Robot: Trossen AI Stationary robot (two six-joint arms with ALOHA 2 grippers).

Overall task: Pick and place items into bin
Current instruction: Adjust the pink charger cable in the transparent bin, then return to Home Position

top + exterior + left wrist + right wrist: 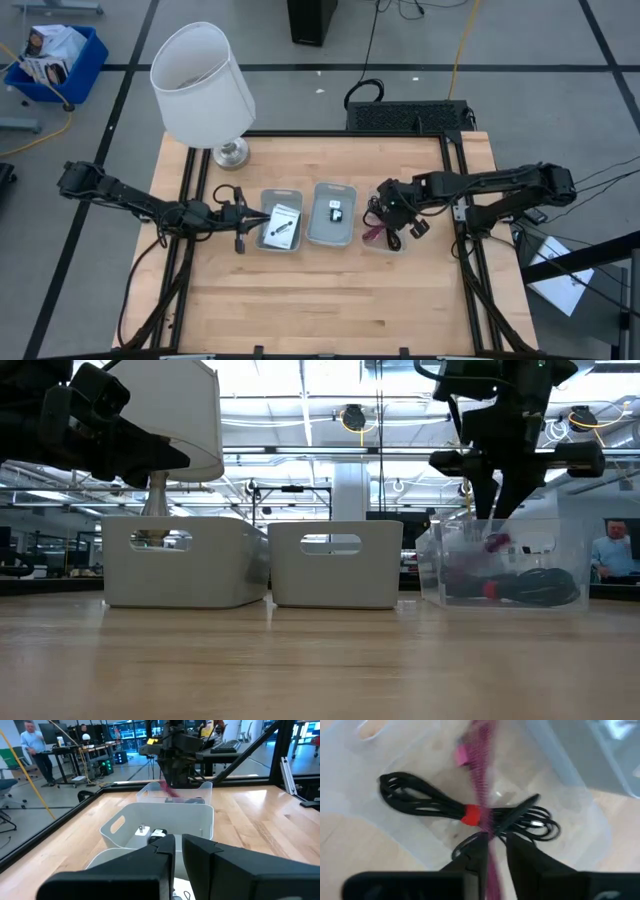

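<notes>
Hovering over your clear bin, the right gripper pinches a pink strip in narrow fingers. Coiled cable bundle lies inside that bin. Your left gripper waits beside the leftmost grey bin, fingers nearly together, holding nothing.

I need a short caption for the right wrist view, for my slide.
Right gripper over the clear bin, a pink strip between its fingers, above a black cable bundle.

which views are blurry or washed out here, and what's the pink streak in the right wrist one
Right wrist view: the pink item smears into a motion-blurred streak, while the black cable bundle in the clear bin stays fairly sharp. Low view: bright ceiling lights backlight the scene, leaving the right gripper a dark silhouette. Left wrist view: its own left gripper sits close and soft. High view: even light, no glare.
</notes>
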